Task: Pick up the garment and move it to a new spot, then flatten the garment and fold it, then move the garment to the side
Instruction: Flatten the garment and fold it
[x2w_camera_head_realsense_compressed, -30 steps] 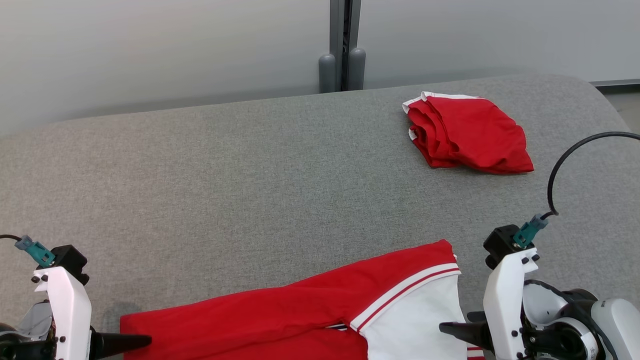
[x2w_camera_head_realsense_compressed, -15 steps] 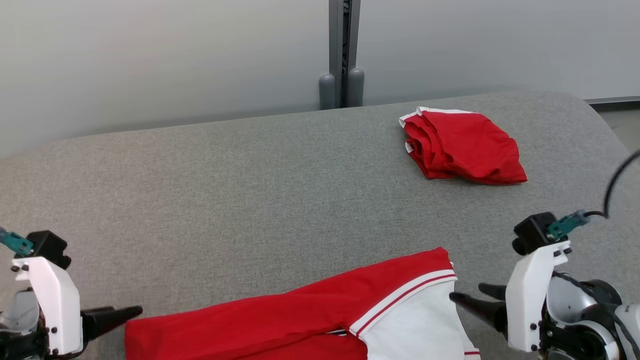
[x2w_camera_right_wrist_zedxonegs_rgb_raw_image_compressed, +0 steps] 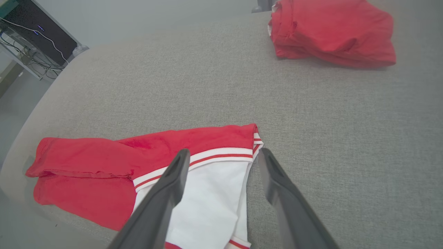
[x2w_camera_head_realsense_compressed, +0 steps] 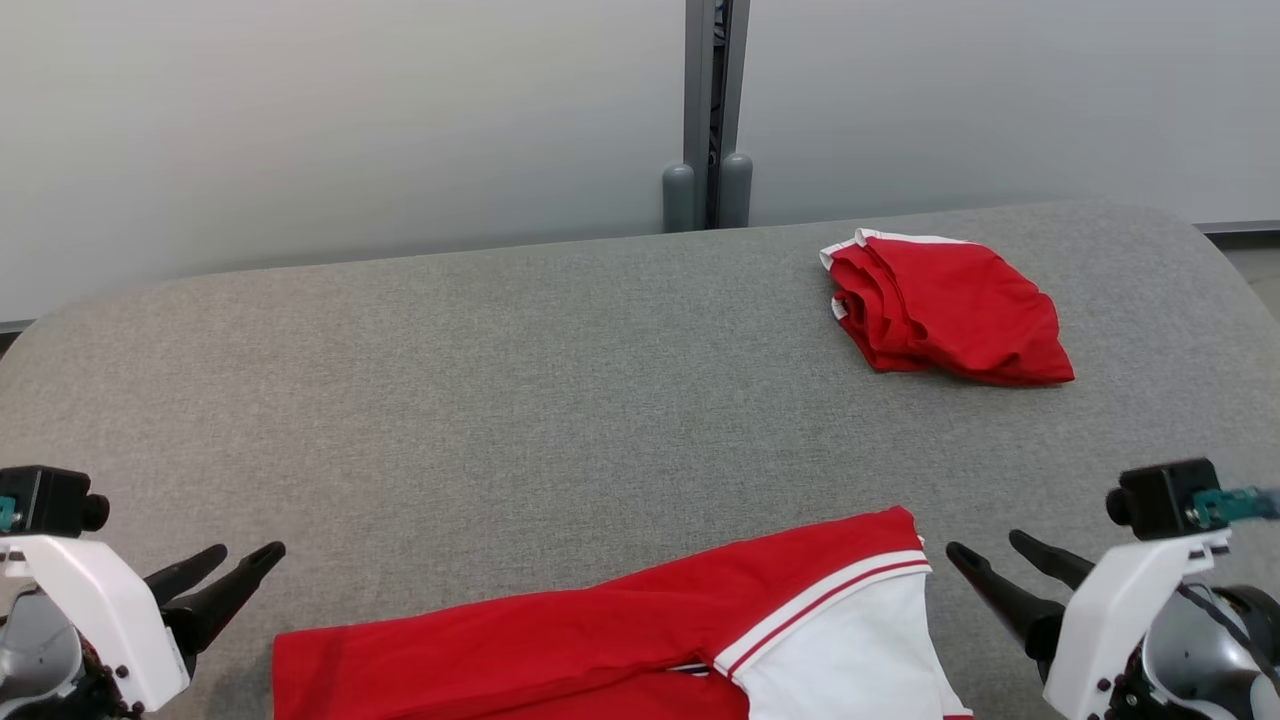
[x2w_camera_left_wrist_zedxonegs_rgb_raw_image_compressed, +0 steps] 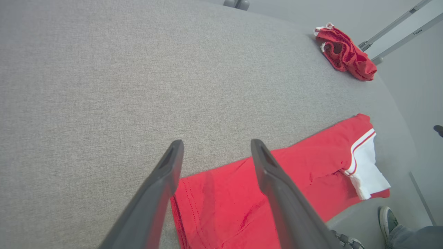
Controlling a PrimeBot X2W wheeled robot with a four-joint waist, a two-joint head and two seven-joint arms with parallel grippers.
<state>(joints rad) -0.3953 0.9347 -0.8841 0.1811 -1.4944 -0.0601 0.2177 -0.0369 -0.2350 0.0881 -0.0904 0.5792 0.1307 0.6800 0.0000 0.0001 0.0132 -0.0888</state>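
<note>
2 end effectors (x2w_camera_head_realsense_compressed: 245, 552) (x2w_camera_head_realsense_compressed: 982, 543) parted, empty, flanking garment (x2w_camera_head_realsense_compressed: 560, 640)

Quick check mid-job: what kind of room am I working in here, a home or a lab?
Most likely a lab or test room, not a home: a grey fabric-covered table, plain pale wall panels behind it, and dark equipment trailing loose cables off the table's corner.

1. Bright, even, diffuse light in every view; no glare on the grey padded table (x2w_camera_head_realsense_compressed: 560, 380).
2. Shadows are soft and thin (darkest along the near edge of the folded red garment (x2w_camera_head_realsense_compressed: 950, 310)).
3. Both wrist views bow the table's edges, and the left gripper (x2w_camera_left_wrist_zedxonegs_rgb_raw_image_compressed: 217, 141) looks slightly soft close up.
</note>
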